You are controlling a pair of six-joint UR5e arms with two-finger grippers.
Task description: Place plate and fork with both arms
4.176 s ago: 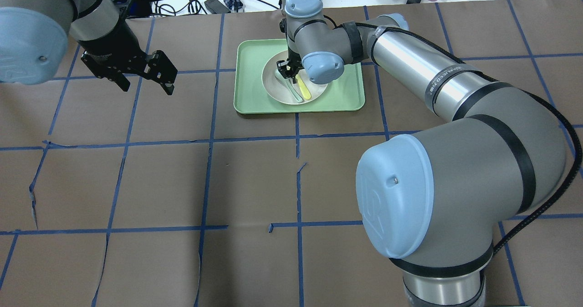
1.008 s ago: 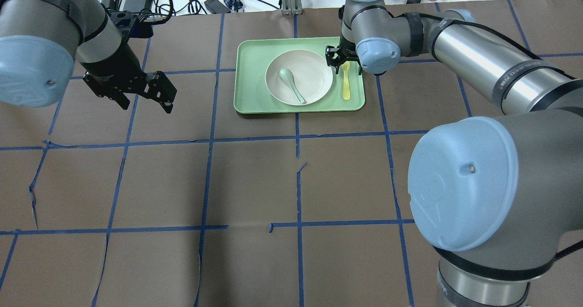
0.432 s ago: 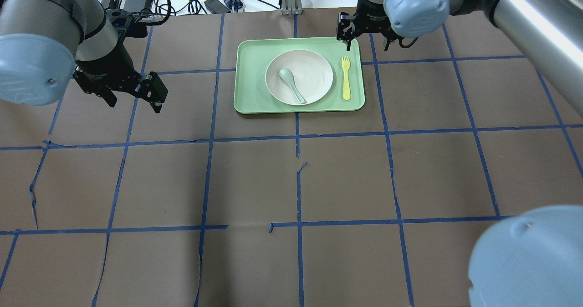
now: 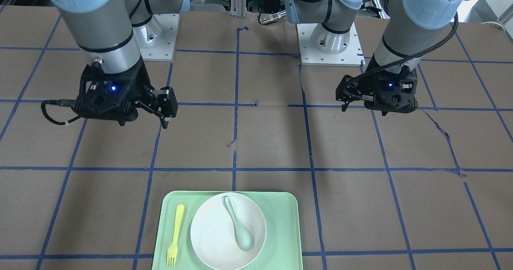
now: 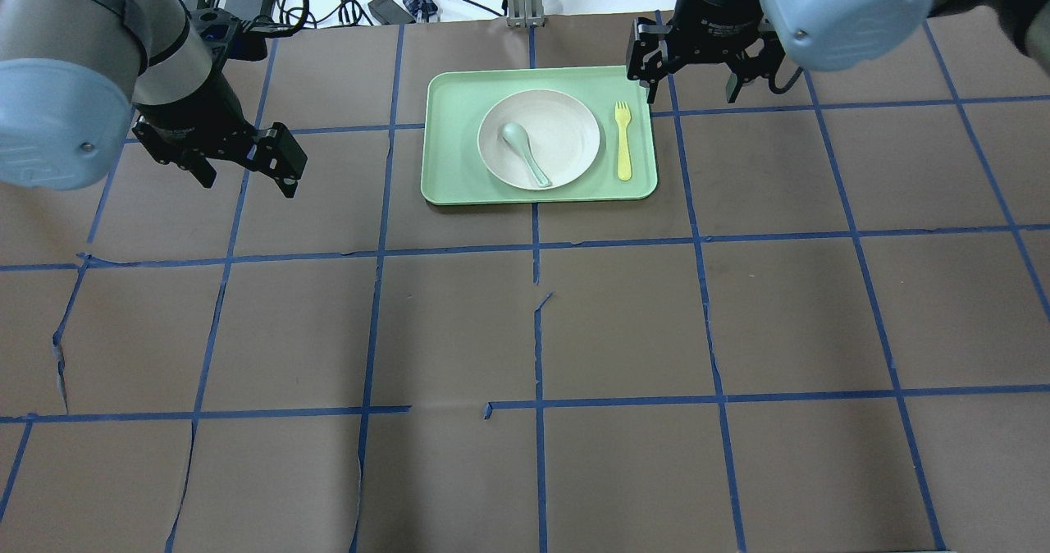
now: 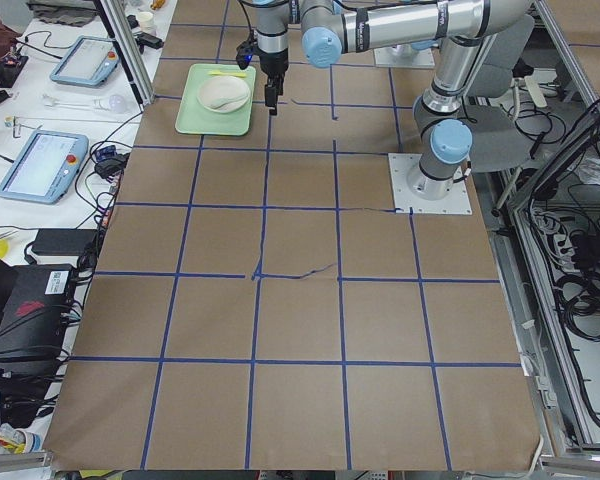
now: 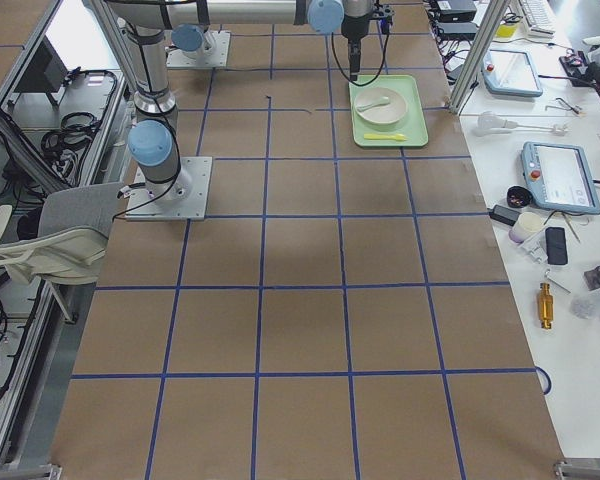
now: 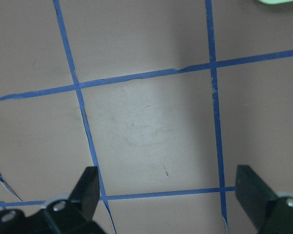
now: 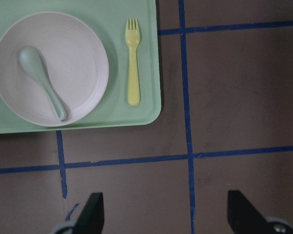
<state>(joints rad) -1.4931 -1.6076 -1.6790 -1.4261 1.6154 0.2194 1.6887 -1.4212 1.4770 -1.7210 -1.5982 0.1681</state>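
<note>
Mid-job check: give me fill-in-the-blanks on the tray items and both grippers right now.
1. The fork lying on the tray is coloured ____.
2. The spoon rests inside the plate, whose shape is ____.
3. The left gripper and the right gripper both stand ____.
4. The gripper nearer the tray is the ____ one.
Missing: yellow; round; open; right.

text: none legible; labels: none legible; numbers: none legible
</note>
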